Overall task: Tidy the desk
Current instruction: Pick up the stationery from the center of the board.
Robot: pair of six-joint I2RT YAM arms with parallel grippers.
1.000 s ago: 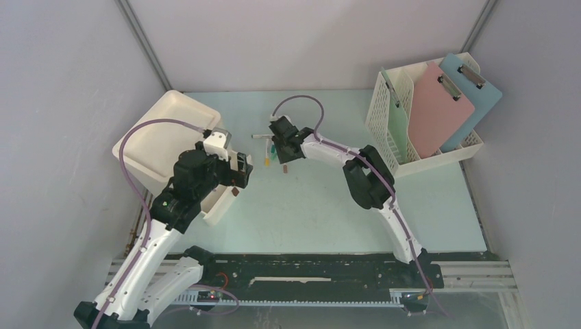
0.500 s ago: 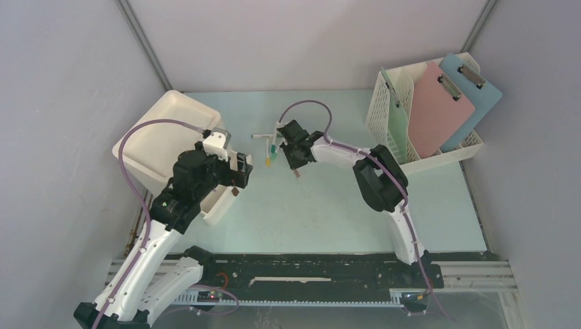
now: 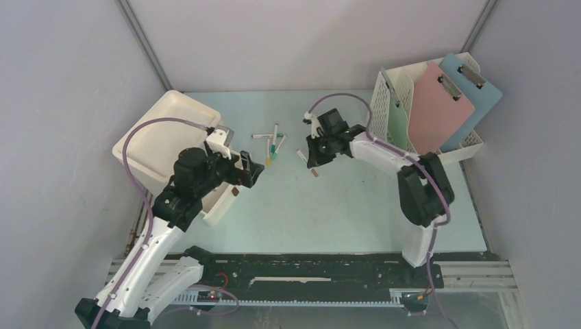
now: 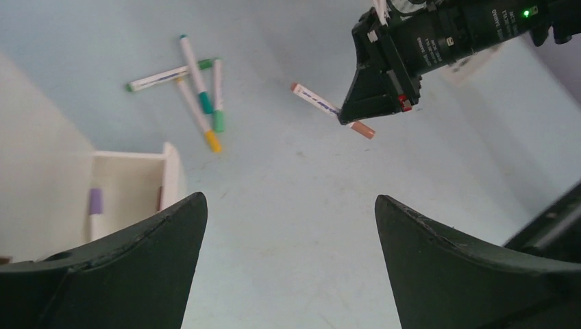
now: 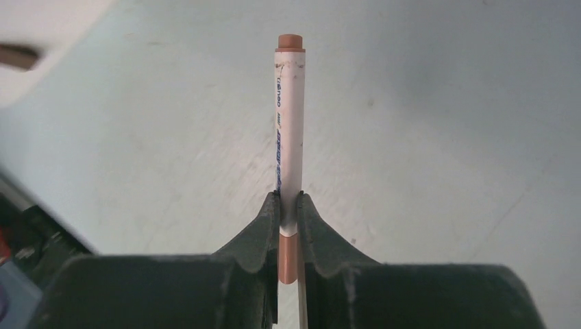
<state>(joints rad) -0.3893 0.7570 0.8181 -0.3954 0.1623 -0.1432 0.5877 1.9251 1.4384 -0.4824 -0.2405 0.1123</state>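
Nearest of all, below both pincers, a black rail [image 3: 308, 264] runs along the front edge of the pale green worktop [image 3: 329, 212]. From that rail up to the pincers the worktop lies as one broad bare stretch.

Over the near right corner of a white bin [image 3: 161, 133], the left pincer [image 4: 288, 205] hangs with its fingers spread wide. The bin's wall sits just below and to the left of its left finger. A small compartment there holds a purple thing [image 4: 96, 201] too small to name. Ahead of this pincer and to its right is open worktop, reaching as far as the right pincer [image 3: 312, 162], which is well apart from it.

The right pincer is pinching a white marker [image 5: 289, 137] with brown ends. It grips close to one end, so most of the barrel sticks out beyond the fingertips, with bare worktop under and all around it. Between the two pincers and a little farther back, four loose markers [image 3: 272, 145] lie in a crossed cluster, apart from the held one and from the bin.

Beyond the right pincer and to its right, a white perforated rack [image 3: 384, 113] stands near the worktop's right edge. It holds a pink clipboard [image 3: 438, 110] and a blue clipboard [image 3: 473, 86]. Grey panels [image 3: 288, 41] close the worktop at the back and on both sides.
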